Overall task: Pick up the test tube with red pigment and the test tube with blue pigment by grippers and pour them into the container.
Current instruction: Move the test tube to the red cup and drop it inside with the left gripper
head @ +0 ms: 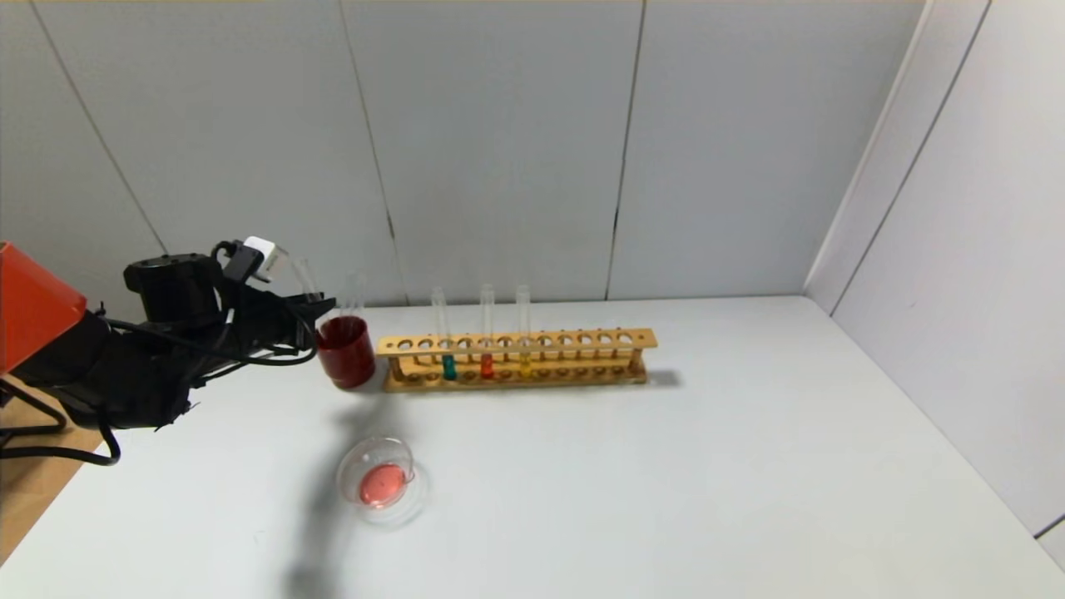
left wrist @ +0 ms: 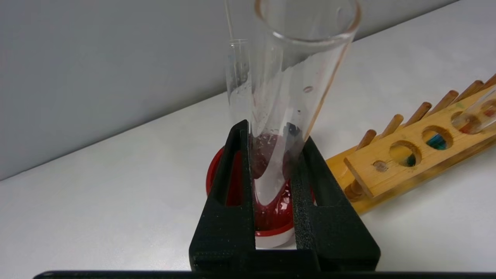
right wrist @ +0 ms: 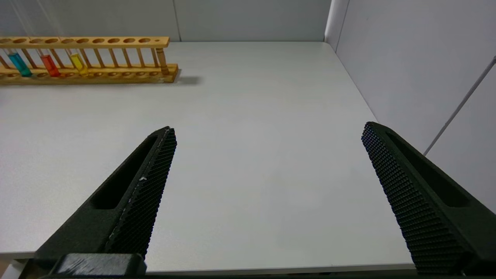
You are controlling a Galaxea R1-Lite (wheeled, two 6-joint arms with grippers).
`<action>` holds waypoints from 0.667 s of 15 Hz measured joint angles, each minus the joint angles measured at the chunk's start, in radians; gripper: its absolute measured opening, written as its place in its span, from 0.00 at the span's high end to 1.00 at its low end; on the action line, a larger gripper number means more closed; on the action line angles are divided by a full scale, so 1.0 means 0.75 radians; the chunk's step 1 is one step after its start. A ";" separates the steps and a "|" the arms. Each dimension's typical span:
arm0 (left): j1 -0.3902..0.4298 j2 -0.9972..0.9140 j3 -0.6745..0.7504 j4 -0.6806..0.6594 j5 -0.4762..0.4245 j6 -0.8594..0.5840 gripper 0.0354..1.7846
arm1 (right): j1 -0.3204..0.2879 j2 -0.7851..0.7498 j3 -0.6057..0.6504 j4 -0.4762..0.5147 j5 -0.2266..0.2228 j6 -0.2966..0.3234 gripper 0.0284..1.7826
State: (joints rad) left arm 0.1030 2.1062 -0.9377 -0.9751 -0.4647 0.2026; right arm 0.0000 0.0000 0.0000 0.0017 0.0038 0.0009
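My left gripper (head: pixel 314 306) (left wrist: pixel 273 133) is shut on a clear test tube (head: pixel 304 279) (left wrist: pixel 294 58). The tube is tilted, shows only reddish traces and no liquid, and its round base hangs in the mouth of the dark red cup (head: pixel 345 353) (left wrist: pixel 271 228). The clear glass dish (head: pixel 348 466) lies nearer the front and holds a pool of pink-red liquid. The tube with blue liquid (head: pixel 449 366) (right wrist: pixel 18 64) stands in the wooden rack (head: pixel 582 341). My right gripper (right wrist: pixel 268 128) is open and empty above the table's front right, out of the head view.
A tube with darker red-orange liquid (head: pixel 487 364) (right wrist: pixel 49 65) and a yellow-liquid tube (head: pixel 524 362) (right wrist: pixel 78 64) stand in the rack beside the blue one. Another empty tube (head: pixel 356 295) (left wrist: pixel 237 66) stands in the cup. Walls close the back and right.
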 joint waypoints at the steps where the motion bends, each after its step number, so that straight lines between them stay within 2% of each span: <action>1: 0.001 0.015 -0.001 -0.031 0.007 0.000 0.84 | 0.000 0.000 0.000 0.000 0.000 -0.001 0.02; 4: 0.002 0.068 0.000 -0.166 0.016 0.001 0.84 | 0.000 0.000 0.000 0.000 0.001 0.000 0.02; 10: -0.001 0.083 0.013 -0.169 0.018 0.003 0.84 | 0.000 0.000 0.000 0.000 0.001 0.000 0.02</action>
State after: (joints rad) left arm 0.1023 2.1687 -0.9279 -1.1021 -0.4513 0.2045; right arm 0.0000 0.0000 0.0000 0.0017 0.0043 0.0009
